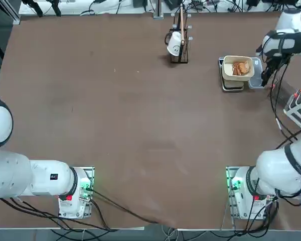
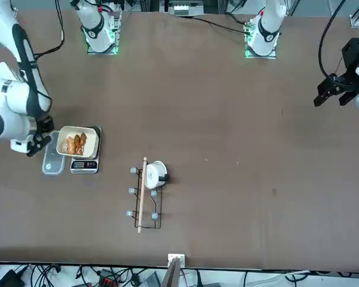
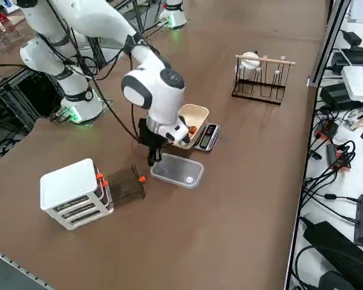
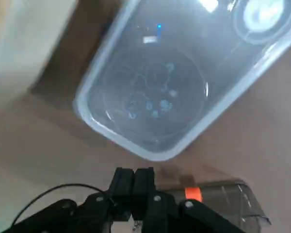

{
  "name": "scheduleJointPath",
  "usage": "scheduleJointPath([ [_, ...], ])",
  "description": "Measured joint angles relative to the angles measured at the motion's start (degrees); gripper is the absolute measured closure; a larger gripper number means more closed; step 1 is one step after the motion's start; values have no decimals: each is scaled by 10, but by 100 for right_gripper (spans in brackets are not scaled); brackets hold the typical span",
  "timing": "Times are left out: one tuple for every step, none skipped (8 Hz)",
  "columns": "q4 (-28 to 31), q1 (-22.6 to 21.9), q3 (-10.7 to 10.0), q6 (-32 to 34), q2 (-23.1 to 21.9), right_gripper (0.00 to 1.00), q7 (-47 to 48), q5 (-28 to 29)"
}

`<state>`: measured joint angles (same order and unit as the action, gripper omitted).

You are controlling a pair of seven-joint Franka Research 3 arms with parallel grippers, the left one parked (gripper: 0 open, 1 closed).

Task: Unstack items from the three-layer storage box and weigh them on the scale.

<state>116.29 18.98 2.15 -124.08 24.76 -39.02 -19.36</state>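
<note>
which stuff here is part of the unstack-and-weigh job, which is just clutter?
Job: storage box; scale with cream bowl holding food pieces; clear lid; right gripper, shut, empty, beside the lid.
Clutter: black wire stand with white cup.

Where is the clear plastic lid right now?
In the right side view the clear lid lies flat on the table just in front of the scale, with the shut right gripper beside its edge.

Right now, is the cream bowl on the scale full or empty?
Not empty. The cream bowl on the scale holds reddish-brown food pieces, seen from overhead and from the front.
</note>
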Motion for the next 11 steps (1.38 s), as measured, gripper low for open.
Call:
scheduleJointPath([
  [2,6,0,-3,0,98,-1,-20],
  [3,14,0,-3,0,98,-2,-38],
  [7,23,0,-10,0,98,-4,-48],
  [18,33,0,-31,2,98,-6,-50],
  [29,39,1,-53,3,98,-7,-51],
  [34,43,2,-56,3,98,-7,-59],
  [36,55,0,-51,3,98,-7,-79],
  [37,75,-3,-48,2,98,-8,-93],
  [38,94,-3,-46,2,98,-14,-101],
  [39,106,-4,-37,2,98,-18,-105],
  [39,112,-5,-24,2,98,-18,-110],
])
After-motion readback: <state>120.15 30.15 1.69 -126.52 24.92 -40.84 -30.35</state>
